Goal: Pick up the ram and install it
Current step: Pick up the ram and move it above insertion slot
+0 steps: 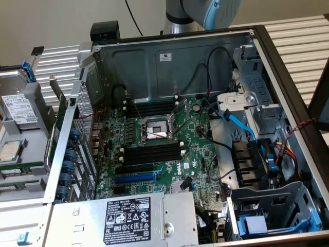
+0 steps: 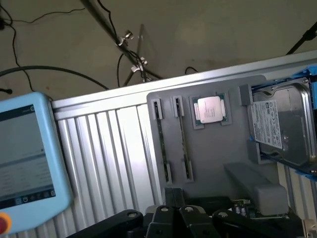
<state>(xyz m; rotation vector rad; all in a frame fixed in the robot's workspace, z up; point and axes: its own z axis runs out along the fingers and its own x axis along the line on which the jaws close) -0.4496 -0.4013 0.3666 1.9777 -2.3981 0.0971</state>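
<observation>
Two ram sticks stand on edge in slotted holders of a grey tray (image 2: 218, 153): one ram (image 2: 162, 144) and a second (image 2: 184, 141) beside it, both seen as thin green strips. My gripper (image 2: 174, 196) hovers above the tray's near edge, just short of the sticks, with its black fingers shut together and nothing between them. In the exterior view the open computer case (image 1: 169, 56) shows the motherboard with black memory slots (image 1: 151, 153) and a further bank (image 1: 151, 108). Part of my arm (image 1: 203, 13) rises behind the case.
On the tray sit a processor (image 2: 210, 109) and a hard drive (image 2: 280, 124). A light-blue teach pendant (image 2: 27, 158) lies on the ribbed table. Inside the case are the open processor socket (image 1: 154, 131), a blue expansion slot (image 1: 134, 178), cables and a power supply (image 1: 128, 218).
</observation>
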